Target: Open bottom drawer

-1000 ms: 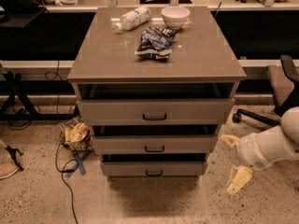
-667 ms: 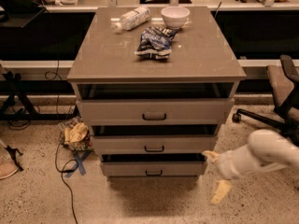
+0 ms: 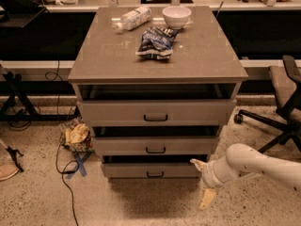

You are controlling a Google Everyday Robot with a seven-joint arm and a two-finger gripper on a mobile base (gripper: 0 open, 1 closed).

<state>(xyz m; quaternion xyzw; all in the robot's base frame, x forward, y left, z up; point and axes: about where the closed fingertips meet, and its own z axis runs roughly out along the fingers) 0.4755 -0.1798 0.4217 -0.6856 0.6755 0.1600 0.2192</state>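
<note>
The bottom drawer (image 3: 127, 170) is the lowest of three grey-beige fronts in the cabinet (image 3: 94, 65). It has a small black bar handle (image 3: 155, 174), and a dark gap shows above its front. My gripper (image 3: 201, 181) is on the end of the white arm (image 3: 254, 164) coming in from the right. It is low, just off the drawer's right end. Its fingers are spread open, with the upper fingertip (image 3: 194, 162) at the drawer's top right corner and the lower one (image 3: 206, 199) near the floor. It holds nothing.
The middle drawer (image 3: 155, 145) and top drawer (image 3: 155, 112) sit above. On the cabinet top are a bottle (image 3: 134, 18), a white bowl (image 3: 176, 16) and a chip bag (image 3: 154, 41). An office chair (image 3: 282, 102) stands to the right. A crumpled bag (image 3: 77, 136) and a cable (image 3: 63, 173) lie on the floor to the left.
The arm has swung left and reached in, bringing the gripper from the right side of the view to the bottom drawer's right end.
</note>
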